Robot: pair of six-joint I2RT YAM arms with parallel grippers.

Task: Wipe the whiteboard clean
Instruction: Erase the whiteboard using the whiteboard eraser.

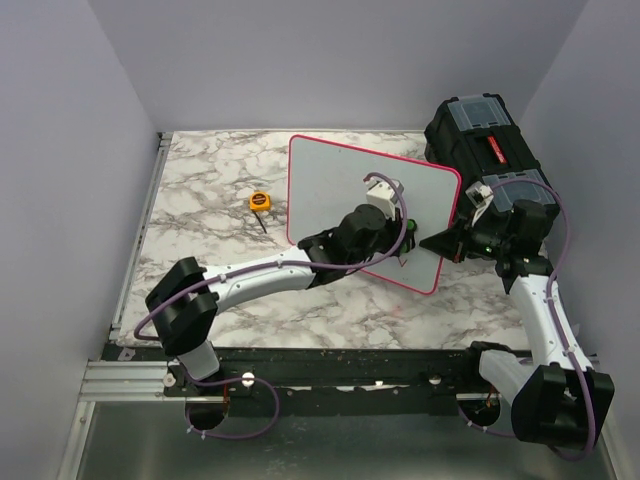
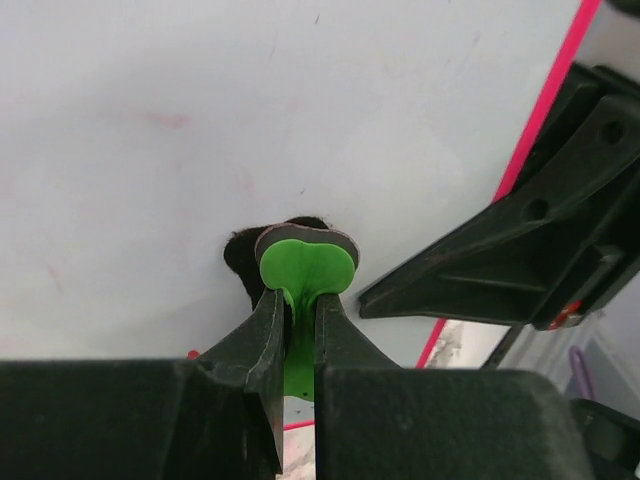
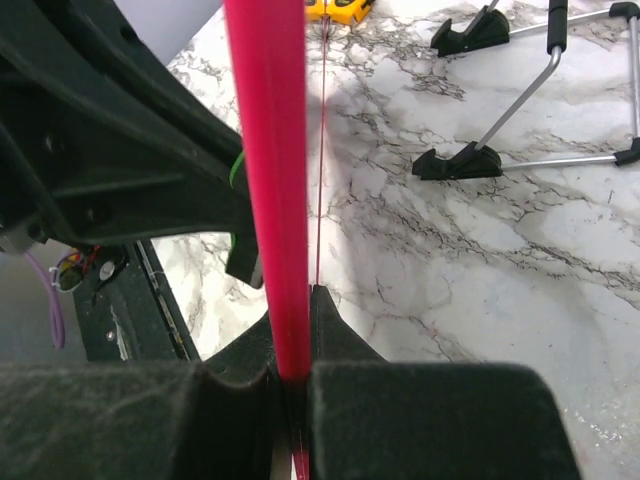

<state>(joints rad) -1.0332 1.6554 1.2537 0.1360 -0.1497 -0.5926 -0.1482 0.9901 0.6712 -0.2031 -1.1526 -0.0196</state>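
The whiteboard (image 1: 330,185), white with a pink-red rim, is held tilted above the marble table. My right gripper (image 1: 447,241) is shut on its right edge; in the right wrist view the red rim (image 3: 266,150) runs straight between the fingers of that gripper (image 3: 296,345). My left gripper (image 1: 401,226) is over the board's face, shut on a green eraser handle (image 2: 305,268). The eraser's dark pad (image 2: 243,255) presses on the whiteboard (image 2: 200,120). Faint red smudges (image 2: 168,120) and a clear red stroke show on the board there. The right gripper's finger (image 2: 520,245) shows at the rim.
A black toolbox (image 1: 483,140) stands at the back right, close behind the right arm. A yellow tape measure (image 1: 260,201) lies left of the board. A wire stand with black feet (image 3: 470,160) sits on the table beyond the board's edge.
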